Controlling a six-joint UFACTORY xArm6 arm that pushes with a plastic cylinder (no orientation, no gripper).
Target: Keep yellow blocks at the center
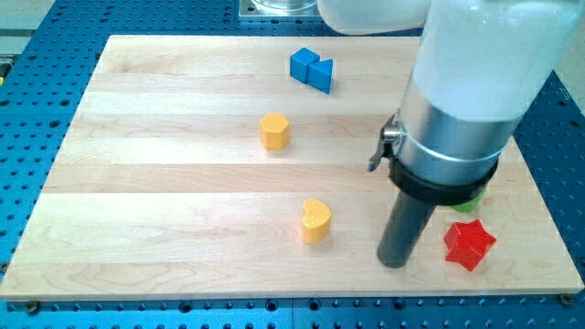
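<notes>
- One rod, no jaws on this rig, so nothing to read as apart or together; my tip (394, 263) rests on the wooden board (164, 183) in the lower right part of the view, clamped on nothing.
- Red star-shaped block (469, 244) lies at 3 o'clock from my tip, just beside it, with a narrow strip of board showing between them; no contact seen.
- Green block (469, 200) sits at about 1 o'clock from my tip, mostly hidden behind the arm's dark collar (445, 174); shape cannot be made out.
- Yellow heart-shaped block (316, 220) lies at about 10 o'clock from my tip, near it but clearly apart, a little below the board's middle.
- Second yellow block (274, 131), hexagonal, lies further off at 10 to 11 o'clock from my tip, a little above the board's middle and slightly to the view's left of it.
- The two yellow blocks are apart from each other, the upper one at about 11 o'clock from the lower.
- Blue pair: a blue cube-like block (303, 64) and a blue wedge-shaped block (322, 74) touch side by side near the view's top edge of the board, at about 11 o'clock from my tip, well apart from it.
- Board lies on a blue perforated table (37, 119).
</notes>
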